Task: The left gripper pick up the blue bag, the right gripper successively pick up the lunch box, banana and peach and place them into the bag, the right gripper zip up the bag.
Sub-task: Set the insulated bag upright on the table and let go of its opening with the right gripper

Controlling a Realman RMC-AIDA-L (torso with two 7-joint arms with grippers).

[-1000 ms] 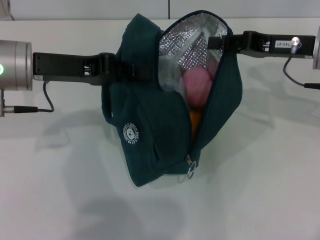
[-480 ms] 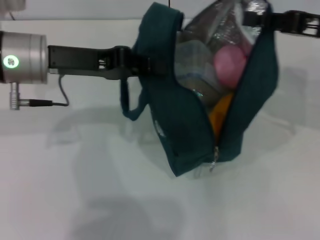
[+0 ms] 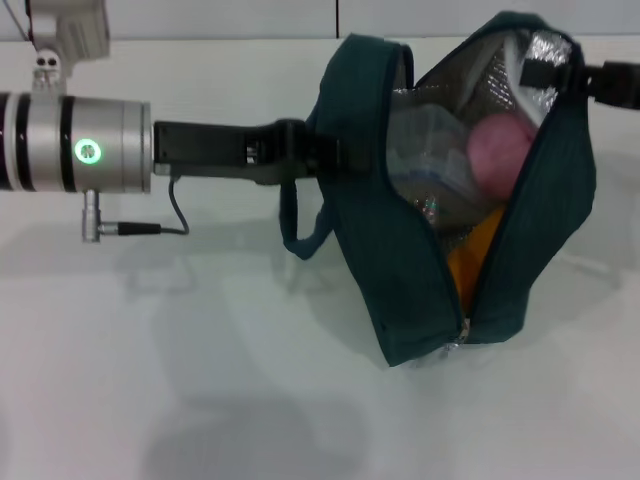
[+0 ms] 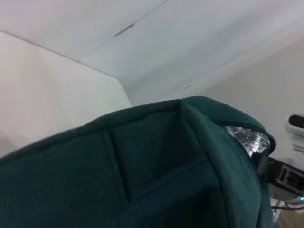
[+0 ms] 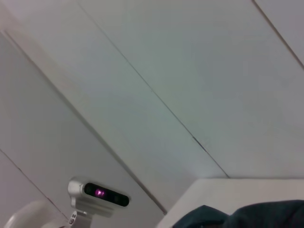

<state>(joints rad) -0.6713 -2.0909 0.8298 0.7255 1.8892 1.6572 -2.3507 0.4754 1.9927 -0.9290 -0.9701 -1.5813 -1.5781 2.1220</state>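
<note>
With all 3 foods inside the blue bag [image 3: 400, 280], my left gripper [image 3: 318, 160] clamps its 9 o'clock side, my right gripper [image 3: 545, 72] pinches the 1 o'clock rim, and zipping comes next.

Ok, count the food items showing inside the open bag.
3. The peach sits uppermost, the clear lunch box beside it, the banana below. More may be hidden deeper in the blue bag.

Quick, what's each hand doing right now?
Left hand: closed on the blue bag at its left side.
Right hand: gripping the bag's right rim.
</note>
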